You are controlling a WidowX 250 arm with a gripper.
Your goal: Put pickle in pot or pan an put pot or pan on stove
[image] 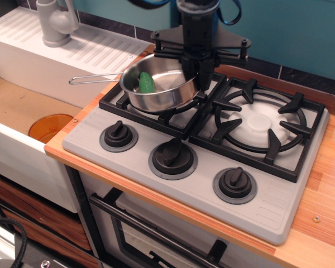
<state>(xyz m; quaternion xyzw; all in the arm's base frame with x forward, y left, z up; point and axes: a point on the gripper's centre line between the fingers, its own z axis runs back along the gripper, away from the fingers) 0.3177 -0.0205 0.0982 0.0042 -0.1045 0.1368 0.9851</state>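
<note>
The shiny steel pan [168,94] sits slightly tilted over the left burner grate [135,109] of the grey stove [134,155]. Its wire handle [95,79] points left, out over the sink unit. The green pickle [147,82] lies inside the pan against the left wall. My gripper [199,71] hangs straight down at the pan's right rim, and its fingers look closed on that rim. The arm hides the pan's far right edge.
The right burner grate [262,124] is bare. Three black knobs [173,156] line the stove's front. The white ribbed sink unit [50,64] with a grey faucet [54,22] lies to the left. An orange bowl [49,127] sits low at the left. Wooden counter [324,201] at right.
</note>
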